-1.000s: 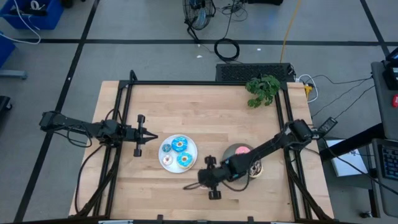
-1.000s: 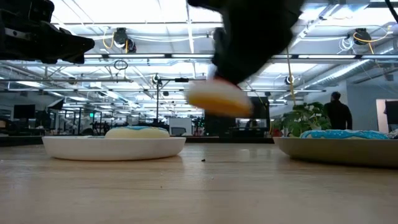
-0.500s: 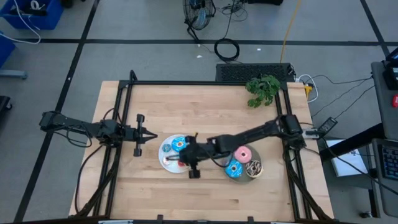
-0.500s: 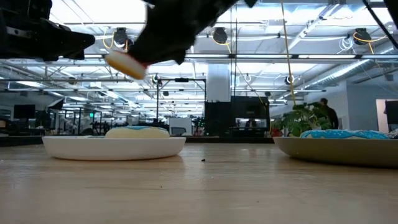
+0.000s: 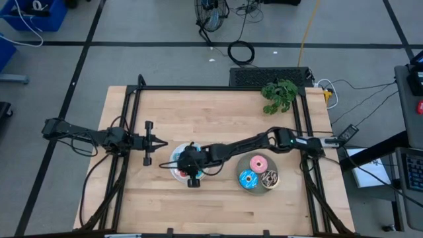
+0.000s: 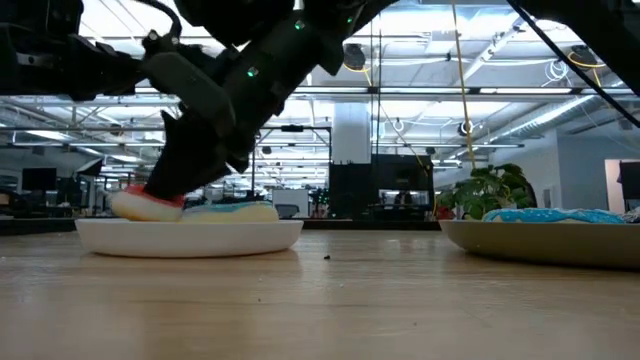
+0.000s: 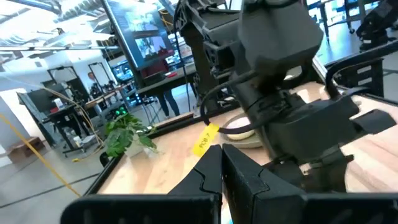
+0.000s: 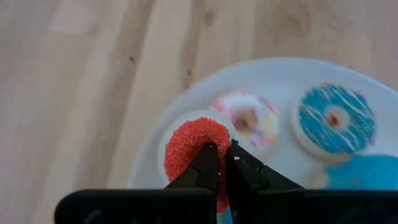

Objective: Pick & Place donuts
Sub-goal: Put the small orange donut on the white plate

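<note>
Left tool (image 5: 161, 143) parked just left of the white plate (image 5: 173, 158), tips together, empty. Over the plate, right tool (image 8: 219, 163) clamped on the red donut (image 8: 189, 145) — if released crooked, could roll off onto the desk (image 5: 218, 112).

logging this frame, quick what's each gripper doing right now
Left gripper: shut, empty, waiting beside the white plate.
Right gripper: shut on the red donut, lowered at the white plate.
</note>
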Controlling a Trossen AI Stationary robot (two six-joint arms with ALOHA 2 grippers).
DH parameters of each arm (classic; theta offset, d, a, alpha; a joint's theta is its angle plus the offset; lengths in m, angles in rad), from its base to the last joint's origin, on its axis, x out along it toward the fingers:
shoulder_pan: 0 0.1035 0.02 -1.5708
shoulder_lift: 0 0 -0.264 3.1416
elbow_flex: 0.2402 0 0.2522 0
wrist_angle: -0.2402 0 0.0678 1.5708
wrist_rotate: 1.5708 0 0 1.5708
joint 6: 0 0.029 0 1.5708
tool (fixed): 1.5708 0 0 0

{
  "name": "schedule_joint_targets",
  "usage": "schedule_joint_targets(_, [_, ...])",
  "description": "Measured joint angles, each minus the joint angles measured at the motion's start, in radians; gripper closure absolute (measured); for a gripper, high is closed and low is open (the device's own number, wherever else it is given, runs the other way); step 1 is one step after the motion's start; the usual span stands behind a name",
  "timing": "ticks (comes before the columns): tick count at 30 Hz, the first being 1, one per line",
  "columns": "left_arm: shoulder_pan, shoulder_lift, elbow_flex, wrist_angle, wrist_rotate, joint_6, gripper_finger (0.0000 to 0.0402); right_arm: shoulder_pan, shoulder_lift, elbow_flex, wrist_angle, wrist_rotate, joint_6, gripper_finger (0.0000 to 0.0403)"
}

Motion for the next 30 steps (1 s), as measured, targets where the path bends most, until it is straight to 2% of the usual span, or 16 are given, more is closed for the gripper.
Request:
schedule_joint_targets(5, [0.0, 0.0, 0.0, -0.003, -0.033, 0.021, 0.0382, 0.01, 0.023, 0.01, 0.017, -0.001, 0.001, 0.0397])
schedule_joint_targets(17, [0.0, 0.0, 0.0, -0.003, -0.033, 0.022, 0.0382, 0.008, 0.03, 0.008, -0.033, 0.005, -0.033, 0.0388])
schedule_joint_targets(26, [0.0, 0.0, 0.0, -0.008, -0.032, 0.022, 0.0382, 0.008, 0.028, 0.008, -0.024, 0.001, -0.019, 0.0294])
schedule_joint_targets(30, [0.0, 0.0, 0.0, -0.008, -0.032, 0.023, 0.0382, 0.008, 0.021, 0.008, -0.021, 0.003, -0.007, 0.0266])
